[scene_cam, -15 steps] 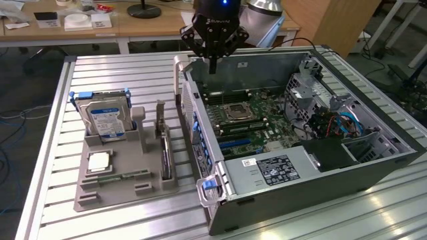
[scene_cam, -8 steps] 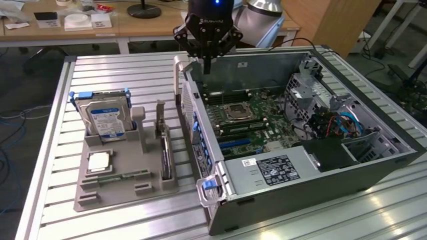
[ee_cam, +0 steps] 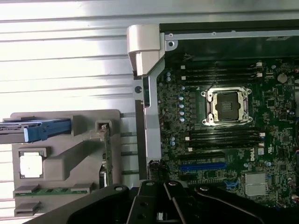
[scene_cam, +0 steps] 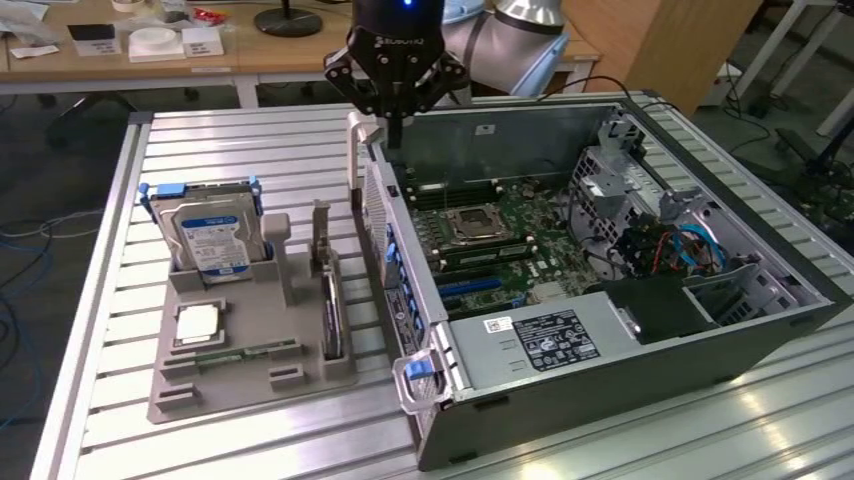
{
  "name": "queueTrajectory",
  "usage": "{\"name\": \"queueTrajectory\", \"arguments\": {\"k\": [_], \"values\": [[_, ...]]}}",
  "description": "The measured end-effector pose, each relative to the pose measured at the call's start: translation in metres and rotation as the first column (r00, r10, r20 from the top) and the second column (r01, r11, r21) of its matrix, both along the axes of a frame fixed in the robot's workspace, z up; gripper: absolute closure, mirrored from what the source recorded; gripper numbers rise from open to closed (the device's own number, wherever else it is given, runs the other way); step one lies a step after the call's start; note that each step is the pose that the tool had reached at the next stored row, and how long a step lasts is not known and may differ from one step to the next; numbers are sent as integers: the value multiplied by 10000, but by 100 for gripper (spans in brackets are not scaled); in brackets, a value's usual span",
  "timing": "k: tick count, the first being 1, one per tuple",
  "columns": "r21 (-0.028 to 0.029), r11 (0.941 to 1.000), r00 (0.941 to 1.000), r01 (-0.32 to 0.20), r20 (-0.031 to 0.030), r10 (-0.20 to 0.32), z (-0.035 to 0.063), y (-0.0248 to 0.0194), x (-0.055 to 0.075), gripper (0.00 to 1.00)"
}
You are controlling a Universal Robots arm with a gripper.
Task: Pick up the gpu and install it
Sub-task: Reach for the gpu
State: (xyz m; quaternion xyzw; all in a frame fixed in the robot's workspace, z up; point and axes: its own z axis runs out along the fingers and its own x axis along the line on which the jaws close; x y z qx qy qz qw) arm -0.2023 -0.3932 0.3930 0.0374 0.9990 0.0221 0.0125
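Gripper [scene_cam: 392, 122] closed and empty, over the computer case [scene_cam: 601, 352] edge; gpu [scene_cam: 330, 312] upright in the grey holder [scene_cam: 240, 372]

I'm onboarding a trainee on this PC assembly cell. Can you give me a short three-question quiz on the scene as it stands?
1. True or false: the gpu is already installed in the computer case.
2. Multiple choice: the gripper hangs over
A) the power supply
B) the far corner of the computer case, on the exterior view's left
C) the floor
3. Fill in: the upright thing with the blue-white label in the grey holder is the ____.

Key
1. False: the gpu stands on edge in the grey holder.
2. B
3. hard drive
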Motion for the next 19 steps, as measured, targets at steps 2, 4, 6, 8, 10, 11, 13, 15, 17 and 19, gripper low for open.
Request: {"name": "queueTrajectory", "arguments": {"k": [2, 4, 6, 8, 10, 11, 13, 15, 17, 19], "values": [[0, 10000, 10000, 1, 0, -1, 0, 5, -43, 89], [0, 10000, 10000, 2, 0, -2, -1, 11, -88, 89], [0, 10000, 10000, 1, 0, -1, -1, 17, -137, 89], [0, 10000, 10000, 1, 0, -1, -2, 23, -189, 89], [0, 10000, 10000, 3, 0, -3, -2, 32, -242, 89], [0, 10000, 10000, 3, 0, -3, -3, 36, -268, 89], [1, 10000, 10000, 2, 1, -2, -4, 44, -322, 89], [0, 10000, 10000, 2, 0, -2, -4, 52, -375, 89], [0, 10000, 10000, 5, 0, -5, -4, 60, -429, 89], [0, 10000, 10000, 5, 0, -5, -5, 68, -481, 89]]}}
